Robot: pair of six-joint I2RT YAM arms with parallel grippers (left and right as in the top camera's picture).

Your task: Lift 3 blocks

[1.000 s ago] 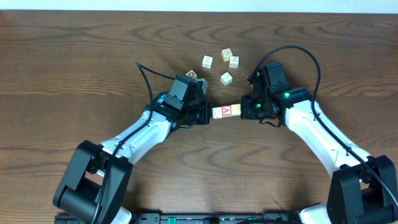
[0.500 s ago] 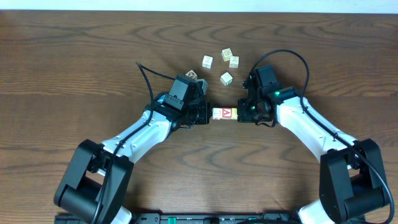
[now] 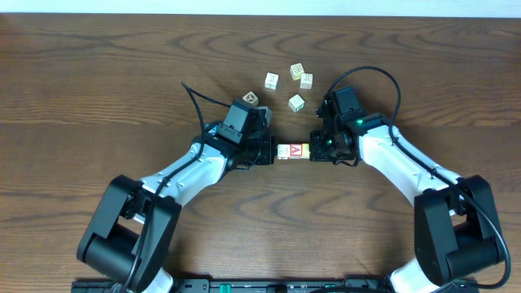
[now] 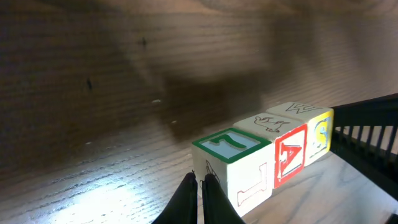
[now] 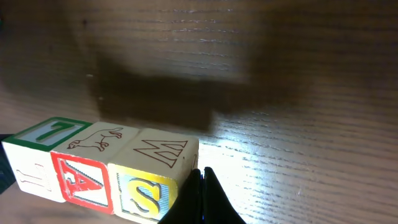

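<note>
A dark wooden table (image 3: 98, 73) fills the overhead view. The left arm (image 3: 183, 171) reaches in from the lower left and the right arm (image 3: 407, 167) from the lower right, and they meet at the centre. The left gripper (image 3: 271, 152) and right gripper (image 3: 313, 150) face each other, each pressing against one end of a row of three blocks (image 3: 292, 150) that lies between them.

In the wrist views each gripper has its fingers (image 4: 185, 205) (image 5: 189, 208) drawn together, tips against the end block. The row runs green-framed block (image 4: 233, 165), red "A" block (image 4: 290, 151), yellow "S" block (image 4: 319, 135), side by side and touching. Whether the row is off the wood I cannot tell.

Five loose cubes (image 3: 297, 102) lie scattered at upper centre.
</note>
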